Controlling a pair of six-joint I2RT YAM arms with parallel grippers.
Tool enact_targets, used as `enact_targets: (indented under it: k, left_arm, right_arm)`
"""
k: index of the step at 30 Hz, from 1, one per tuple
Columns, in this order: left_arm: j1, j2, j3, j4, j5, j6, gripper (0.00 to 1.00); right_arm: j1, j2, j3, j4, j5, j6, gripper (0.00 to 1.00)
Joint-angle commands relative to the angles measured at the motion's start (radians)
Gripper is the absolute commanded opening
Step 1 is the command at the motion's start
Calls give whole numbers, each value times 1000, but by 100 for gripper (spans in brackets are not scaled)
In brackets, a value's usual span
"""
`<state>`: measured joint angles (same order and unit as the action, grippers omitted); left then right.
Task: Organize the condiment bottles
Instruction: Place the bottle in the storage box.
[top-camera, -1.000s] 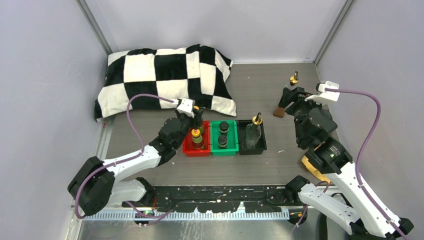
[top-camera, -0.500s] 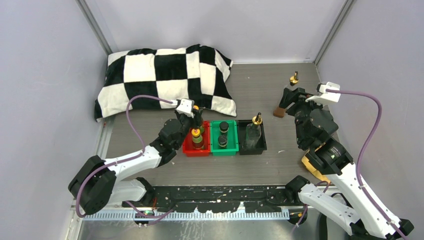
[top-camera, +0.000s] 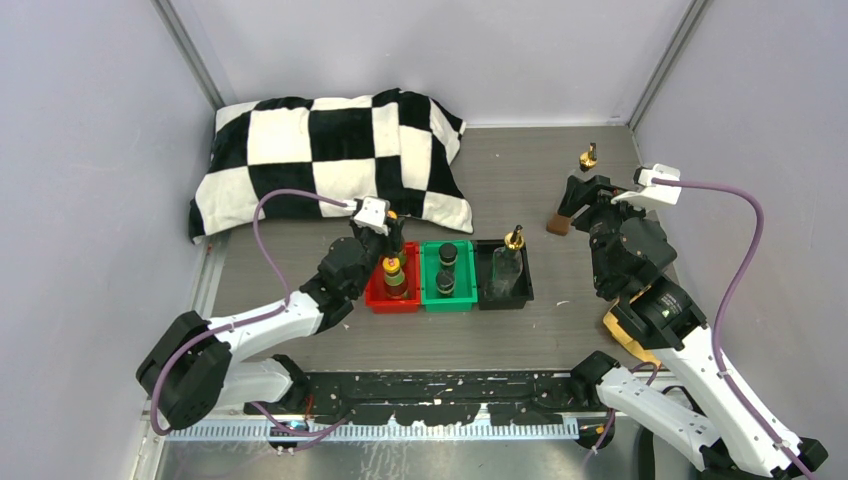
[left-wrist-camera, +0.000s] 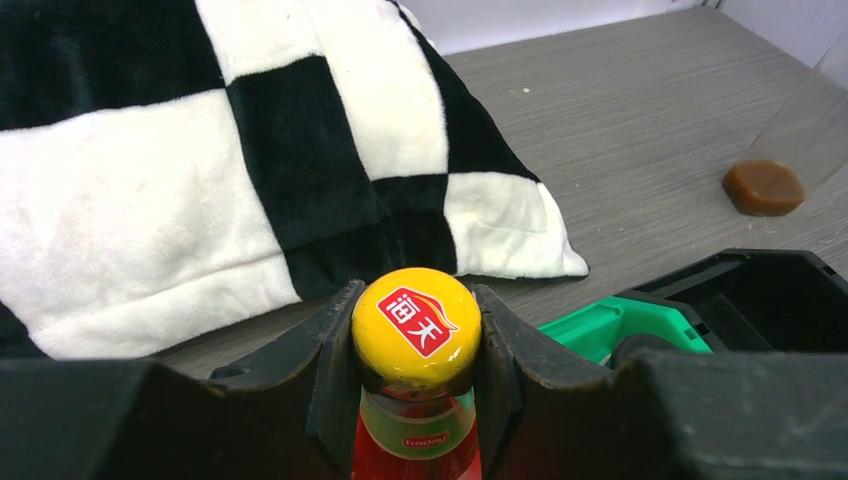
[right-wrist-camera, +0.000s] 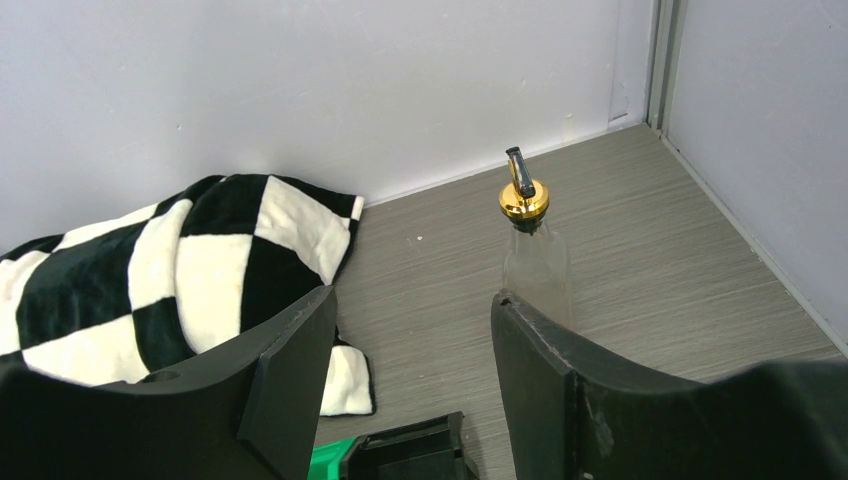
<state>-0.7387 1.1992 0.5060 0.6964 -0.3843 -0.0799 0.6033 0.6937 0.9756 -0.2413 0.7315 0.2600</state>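
My left gripper (top-camera: 394, 232) is shut on the yellow cap (left-wrist-camera: 416, 326) of a reddish-brown bottle, at the far end of the red tray (top-camera: 377, 300). A second reddish-brown bottle (top-camera: 395, 275) stands in that tray, nearer to me. Two short dark bottles (top-camera: 446, 268) stand in the green tray (top-camera: 428, 300). One clear glass bottle (top-camera: 509, 265) with a gold top stands in the black tray (top-camera: 527, 290). The other glass bottle (top-camera: 588, 158) stands at the far right of the table and shows in the right wrist view (right-wrist-camera: 535, 255). My right gripper (top-camera: 583, 203) is open and empty, short of that bottle (right-wrist-camera: 415, 335).
A black-and-white checked pillow (top-camera: 330, 160) lies at the back left, just behind the trays. A little brown liquid (top-camera: 557, 225) lies in the bottom of the glass bottle beside my right gripper. Grey walls close in the back and both sides.
My right wrist has stayed in place. My left gripper stays shut on the bottle cap in the same place.
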Motion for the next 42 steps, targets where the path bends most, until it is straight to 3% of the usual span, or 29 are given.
enact_targets:
  k: [1, 10, 32, 42]
  left_arm:
    - [1, -35, 84, 47, -23, 60, 0]
    - [1, -51, 174, -87, 15, 66, 0]
    - [4, 7, 105, 5, -19, -23, 1]
    - [4, 5, 98, -40, -33, -97, 3]
  right_arm:
    - [5, 0, 7, 32, 6, -9, 64]
    - [4, -1, 8, 37, 2, -6, 64]
    - [4, 2, 1, 34, 6, -12, 64]
    - [4, 30, 9, 38, 0, -12, 64]
